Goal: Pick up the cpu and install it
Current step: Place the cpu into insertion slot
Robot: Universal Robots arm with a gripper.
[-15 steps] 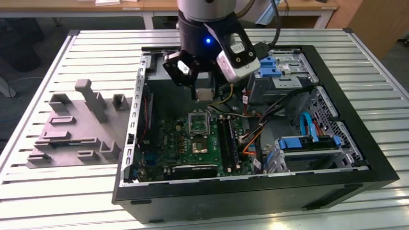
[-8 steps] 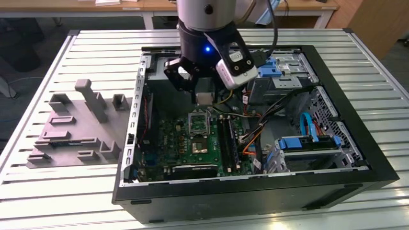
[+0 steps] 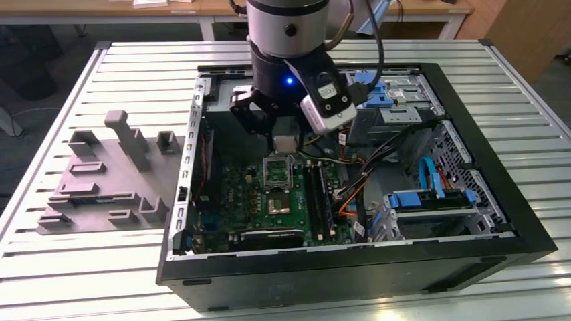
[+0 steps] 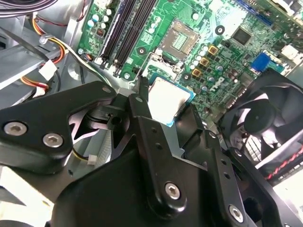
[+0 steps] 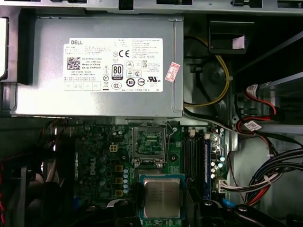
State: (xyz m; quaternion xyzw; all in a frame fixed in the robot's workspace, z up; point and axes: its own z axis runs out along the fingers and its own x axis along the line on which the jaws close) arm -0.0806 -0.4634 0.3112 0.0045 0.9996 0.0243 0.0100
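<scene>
We see the slatted tabletop point(image 3: 535, 134) carrying an open computer case point(image 3: 357, 271). It lies on its side, so the motherboard point(image 3: 267, 197) faces up within the arm's reach. A grey moulded tray point(image 3: 98, 194) lies beside it, at the exterior view's left. The socket point(image 5: 148, 142) lies uncovered, ready to receive the chip. The pincer point(image 3: 283, 139) is clamped on the cpu point(image 5: 162, 197) by its edges, level above the board, just short of the socket.
</scene>
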